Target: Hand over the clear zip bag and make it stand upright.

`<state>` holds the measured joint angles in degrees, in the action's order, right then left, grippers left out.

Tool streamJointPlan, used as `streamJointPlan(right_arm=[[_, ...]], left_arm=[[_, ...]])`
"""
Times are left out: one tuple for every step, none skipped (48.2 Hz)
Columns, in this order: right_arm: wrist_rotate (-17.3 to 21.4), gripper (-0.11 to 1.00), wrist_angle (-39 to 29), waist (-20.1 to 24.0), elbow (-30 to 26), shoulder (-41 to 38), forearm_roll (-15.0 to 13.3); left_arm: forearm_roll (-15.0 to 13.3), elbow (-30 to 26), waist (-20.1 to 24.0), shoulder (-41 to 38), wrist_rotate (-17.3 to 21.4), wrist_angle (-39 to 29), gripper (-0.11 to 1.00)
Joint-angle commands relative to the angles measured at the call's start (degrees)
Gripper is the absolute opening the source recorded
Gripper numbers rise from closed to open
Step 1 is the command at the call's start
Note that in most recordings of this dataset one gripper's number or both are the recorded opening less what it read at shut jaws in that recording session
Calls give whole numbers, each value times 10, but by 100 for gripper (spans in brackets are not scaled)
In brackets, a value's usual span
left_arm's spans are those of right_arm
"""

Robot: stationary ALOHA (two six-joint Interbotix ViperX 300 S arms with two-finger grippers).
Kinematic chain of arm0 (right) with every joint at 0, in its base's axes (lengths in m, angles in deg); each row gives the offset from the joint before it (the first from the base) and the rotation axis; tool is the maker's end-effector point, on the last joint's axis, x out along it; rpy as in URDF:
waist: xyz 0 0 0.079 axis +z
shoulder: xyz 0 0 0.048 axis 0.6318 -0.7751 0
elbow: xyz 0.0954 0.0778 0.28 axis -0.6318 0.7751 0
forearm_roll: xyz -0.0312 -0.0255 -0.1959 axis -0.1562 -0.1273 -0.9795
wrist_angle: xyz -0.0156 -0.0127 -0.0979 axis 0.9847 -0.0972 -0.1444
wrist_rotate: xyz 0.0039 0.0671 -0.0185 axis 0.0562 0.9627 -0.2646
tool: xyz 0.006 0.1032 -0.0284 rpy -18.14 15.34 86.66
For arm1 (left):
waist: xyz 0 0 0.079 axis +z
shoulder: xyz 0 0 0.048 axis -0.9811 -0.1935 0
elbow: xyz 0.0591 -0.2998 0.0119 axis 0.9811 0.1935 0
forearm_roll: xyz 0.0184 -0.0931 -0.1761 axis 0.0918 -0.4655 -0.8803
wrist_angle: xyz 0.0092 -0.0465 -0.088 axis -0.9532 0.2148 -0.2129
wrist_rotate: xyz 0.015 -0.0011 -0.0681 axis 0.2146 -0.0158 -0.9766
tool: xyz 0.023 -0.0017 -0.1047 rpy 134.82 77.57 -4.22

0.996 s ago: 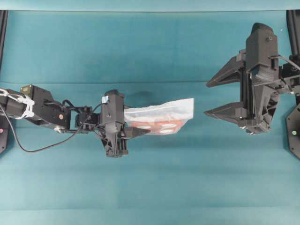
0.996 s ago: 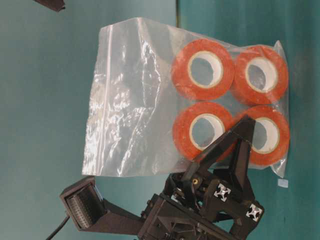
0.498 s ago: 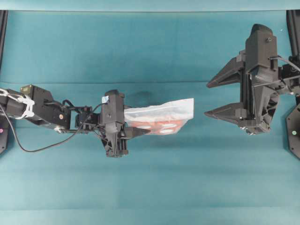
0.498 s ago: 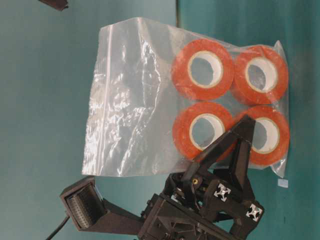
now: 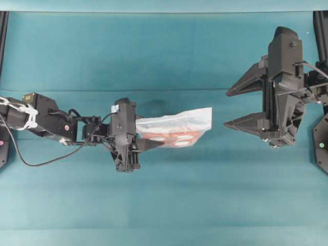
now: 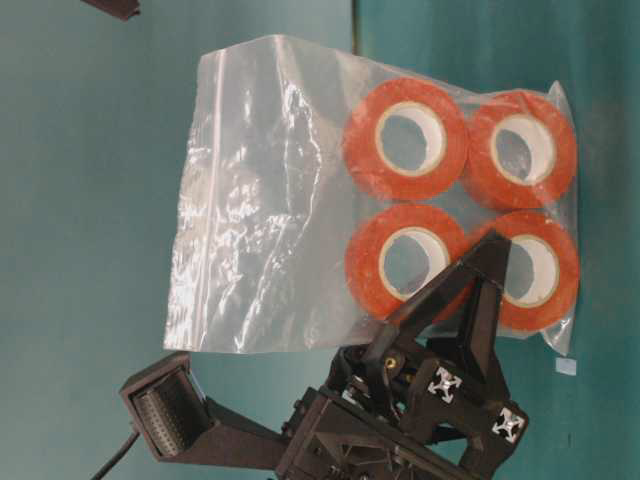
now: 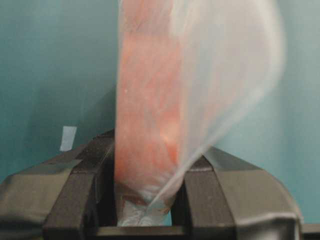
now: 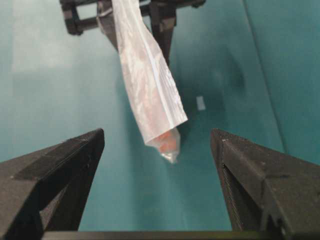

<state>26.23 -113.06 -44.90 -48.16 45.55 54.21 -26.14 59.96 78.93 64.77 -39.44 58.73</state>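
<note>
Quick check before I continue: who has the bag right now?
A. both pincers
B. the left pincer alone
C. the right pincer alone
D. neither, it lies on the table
B: the left pincer clamps the bag; the right pincer is open, short of it.

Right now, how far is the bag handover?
Done: the left gripper is shut on the clear zip bag and holds it off the table. In hand: the right gripper is open, facing the bag's free edge with a gap, not touching. Left: right grasp, left release, standing it upright.
</note>
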Motion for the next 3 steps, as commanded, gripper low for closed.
streamJointPlan(right_arm=[[4, 90, 5, 1, -5, 5, 0], [4, 90, 5, 0, -5, 5, 0], [4, 90, 5, 1, -5, 5, 0]], left_arm=[[1, -7, -3, 7, 2, 3, 24], [1, -7, -4, 7, 2, 2, 24], [1, -6, -4, 6, 2, 3, 24]])
